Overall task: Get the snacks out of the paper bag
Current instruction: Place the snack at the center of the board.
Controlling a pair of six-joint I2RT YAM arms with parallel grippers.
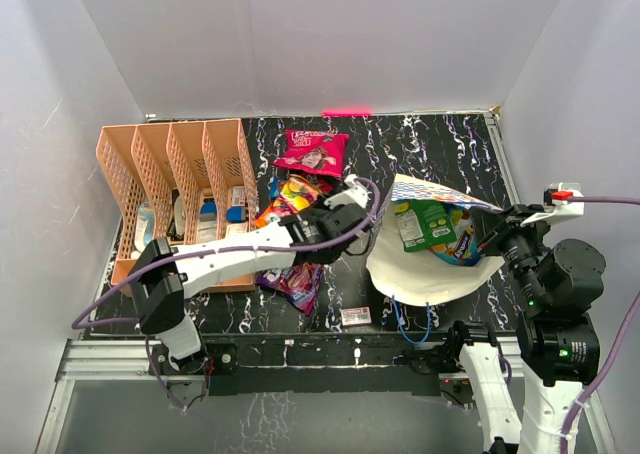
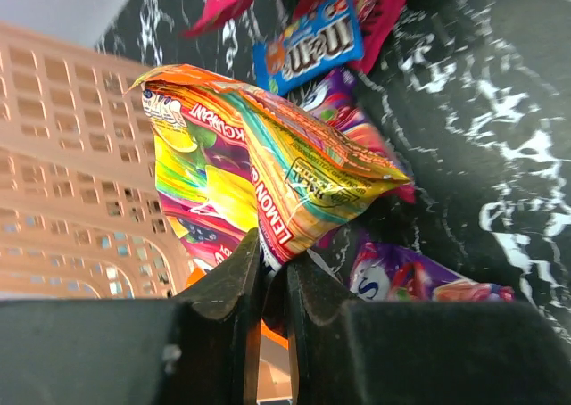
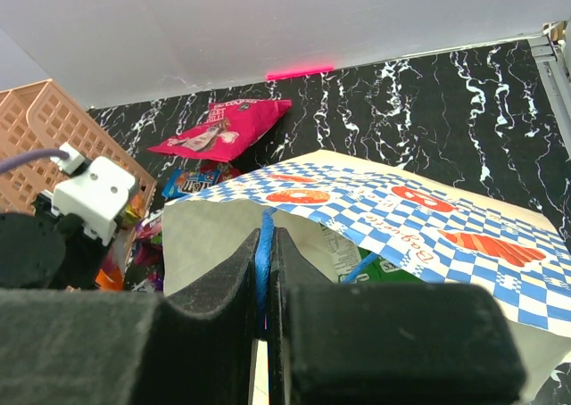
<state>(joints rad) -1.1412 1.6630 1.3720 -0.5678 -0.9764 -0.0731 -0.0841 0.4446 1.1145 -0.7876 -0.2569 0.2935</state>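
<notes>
The paper bag [image 1: 425, 274] lies on its side at centre right, mouth facing the front, its checkered top flap [image 3: 419, 213] lifted. My right gripper [image 1: 496, 236] [image 3: 266, 253] is shut on its blue cord handle [image 3: 264, 219]. A green packet [image 1: 428, 224] [image 3: 393, 267] lies inside the bag. My left gripper [image 1: 300, 214] [image 2: 275, 262] is shut on an orange-yellow snack packet [image 2: 268, 173] [image 1: 283, 202], over the snack pile left of the bag. The pile has a magenta packet [image 1: 312, 152], a blue packet [image 2: 308, 48] and a purple packet [image 1: 297, 282] [image 2: 419, 276].
The peach-orange divider rack [image 1: 170, 174] [image 2: 71, 182] stands just left of the snack pile. A small white flat box [image 1: 355, 316] lies near the front edge. A second blue handle loop [image 1: 410, 319] hangs off the bag's front. White walls enclose the table.
</notes>
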